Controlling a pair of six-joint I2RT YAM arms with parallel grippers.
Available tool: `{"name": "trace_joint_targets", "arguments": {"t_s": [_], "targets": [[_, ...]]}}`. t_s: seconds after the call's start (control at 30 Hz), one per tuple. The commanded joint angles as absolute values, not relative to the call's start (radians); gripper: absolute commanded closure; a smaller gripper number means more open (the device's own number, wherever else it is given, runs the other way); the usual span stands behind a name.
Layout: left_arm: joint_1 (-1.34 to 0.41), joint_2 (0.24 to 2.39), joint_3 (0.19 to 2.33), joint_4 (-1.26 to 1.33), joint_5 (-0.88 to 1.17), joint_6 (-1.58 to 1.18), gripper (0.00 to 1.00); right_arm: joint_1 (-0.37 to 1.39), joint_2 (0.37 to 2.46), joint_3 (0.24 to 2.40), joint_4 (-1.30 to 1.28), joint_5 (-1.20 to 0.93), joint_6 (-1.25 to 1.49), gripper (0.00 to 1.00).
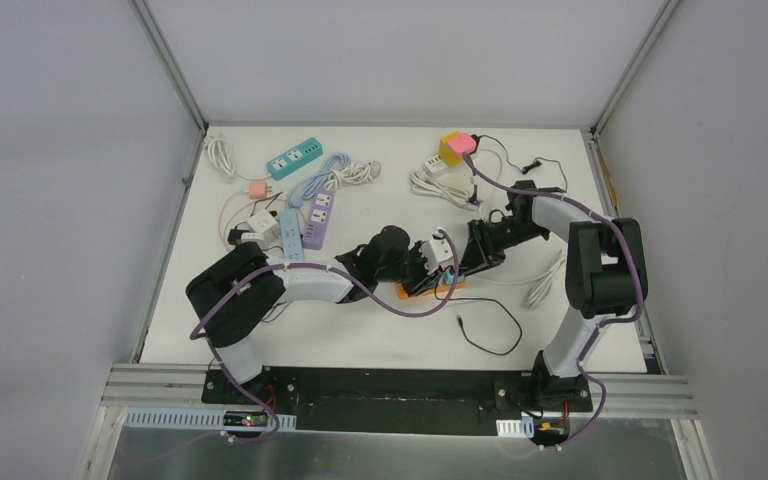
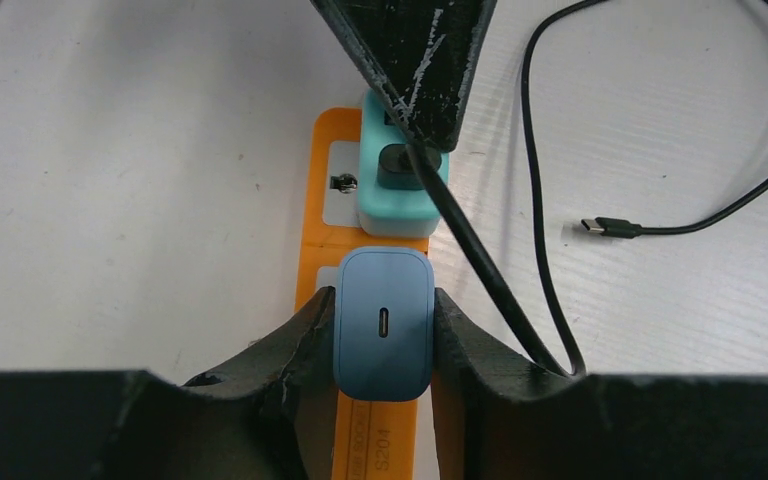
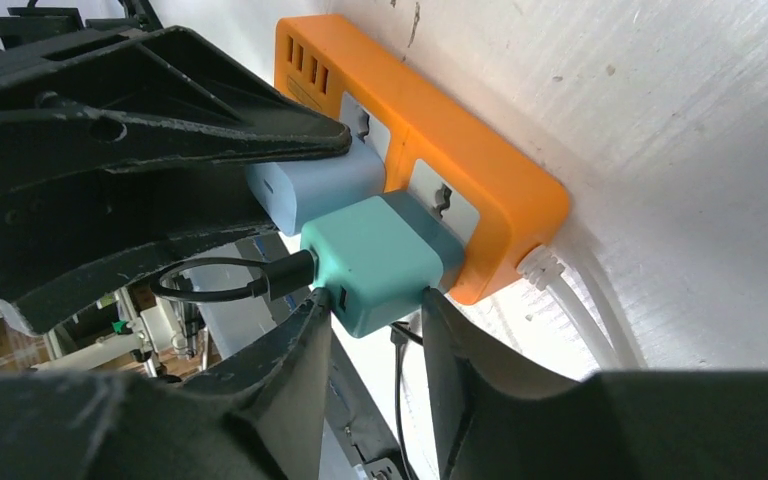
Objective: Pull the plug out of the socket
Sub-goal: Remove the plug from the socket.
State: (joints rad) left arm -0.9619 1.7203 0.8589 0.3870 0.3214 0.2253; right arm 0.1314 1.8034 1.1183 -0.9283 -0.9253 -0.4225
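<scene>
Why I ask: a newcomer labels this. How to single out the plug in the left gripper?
Midway across the white table lies the orange power strip. Of its two cube chargers, the left gripper clamps the blue-grey charger, cable-free; the teal charger carries a black cable.

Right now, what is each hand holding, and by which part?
Left hand clamps the blue charger by its sides. Right hand straddles the teal charger; grip cannot be told.

From above I see only a sliver of the long orange plastic power strip (image 1: 430, 291); the left gripper (image 2: 382, 305) and right gripper (image 3: 375, 300) cover the rest. In my left wrist view a black finger (image 2: 415, 60) hides the top of the teal cube charger (image 2: 395, 205), and the strip runs off the bottom edge behind the slate-blue flat charger (image 2: 382, 320). Whether the right fingers (image 3: 290, 370) touch the teal one, I cannot tell.
</scene>
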Motion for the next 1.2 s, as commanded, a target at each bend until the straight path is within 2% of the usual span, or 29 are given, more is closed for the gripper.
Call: {"name": "trace_joint_targets", "arguments": {"t_s": [0.0, 0.23, 0.33, 0.5, 0.73, 0.83, 0.93, 1.0, 1.17], "targets": [[-0.939, 1.734, 0.847, 0.523, 0.403, 0.125, 1.0, 0.146, 1.867, 1.124, -0.877, -0.698, -0.463, 0.65], [-1.002, 1.708, 0.906, 0.318, 0.264, 0.319, 1.0, 0.156, 1.882, 1.127, -0.878, -0.672, -0.457, 0.66], [-0.987, 1.707, 0.893, 0.35, 0.268, 0.249, 1.0, 0.158, 1.884, 1.127, -0.876, -0.662, -0.454, 0.66], [-0.922, 1.731, 0.855, 0.514, 0.429, 0.027, 1.0, 0.157, 1.887, 1.126, -0.874, -0.651, -0.45, 0.67], [-1.011, 1.653, 0.871, 0.345, 0.145, 0.278, 1.0, 0.159, 1.898, 1.128, -0.871, -0.637, -0.443, 0.67], [-1.008, 1.645, 0.883, 0.335, 0.134, 0.236, 1.0, 0.16, 1.902, 1.13, -0.872, -0.631, -0.443, 0.67], [-0.965, 1.668, 0.911, 0.352, 0.259, 0.071, 1.0, 0.16, 1.902, 1.128, -0.873, -0.628, -0.443, 0.67], [-0.963, 1.675, 0.901, 0.403, 0.267, 0.035, 1.0, 0.161, 1.902, 1.128, -0.872, -0.625, -0.443, 0.67], [-1.035, 1.621, 0.884, 0.337, 0.074, 0.253, 1.0, 0.161, 1.903, 1.127, -0.868, -0.62, -0.44, 0.67]]}}
